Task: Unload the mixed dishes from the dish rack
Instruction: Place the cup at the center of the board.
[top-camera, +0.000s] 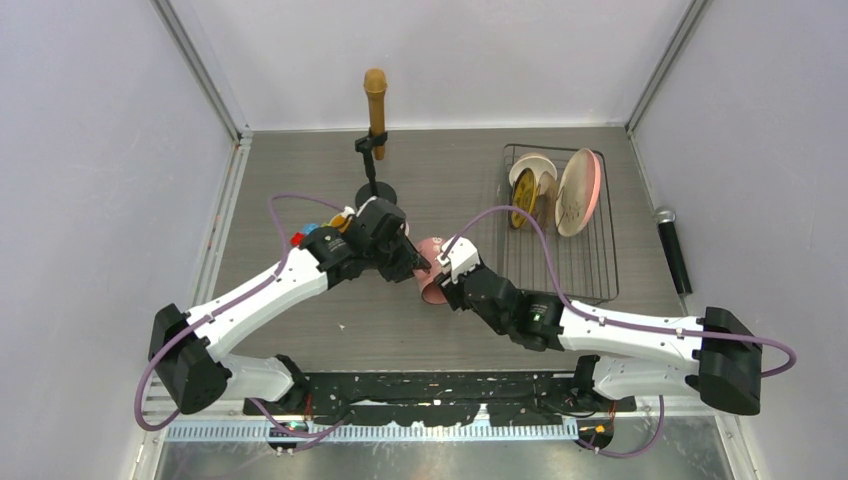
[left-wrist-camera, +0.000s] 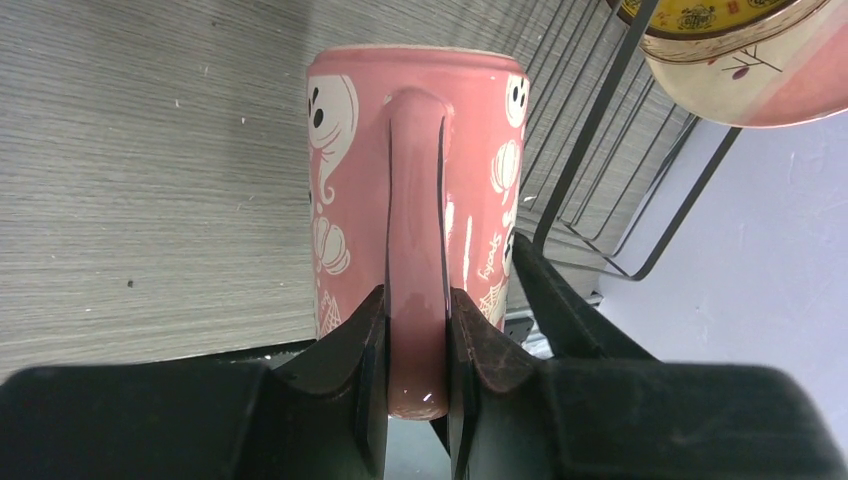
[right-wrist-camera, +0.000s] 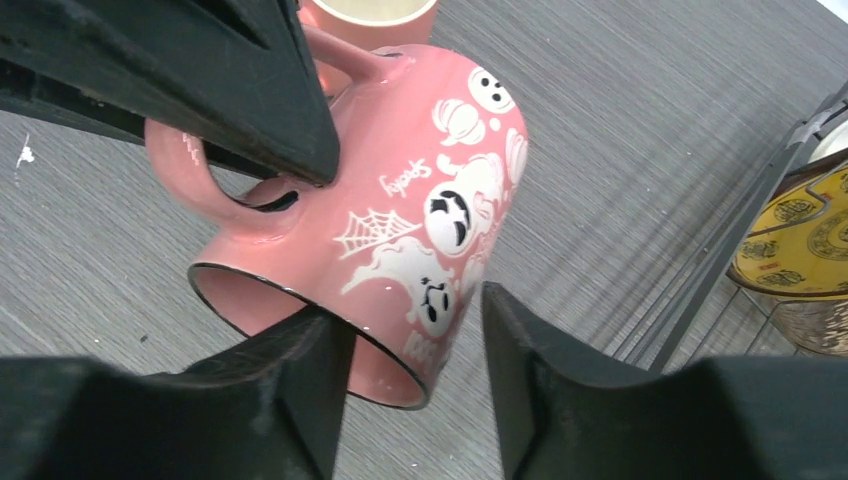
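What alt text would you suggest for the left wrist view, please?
The left gripper is shut on the handle of a pink ghost-patterned mug against the grey table. At right are the black wire dish rack and a yellow plate.

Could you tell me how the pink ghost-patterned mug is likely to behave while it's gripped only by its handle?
The pink patterned mug looks like glazed ceramic, so probably rigid, slick and breakable if dropped. The left gripper pinches only its narrow handle, so it may pivot. Its round wall would likely roll if laid sideways on the table.
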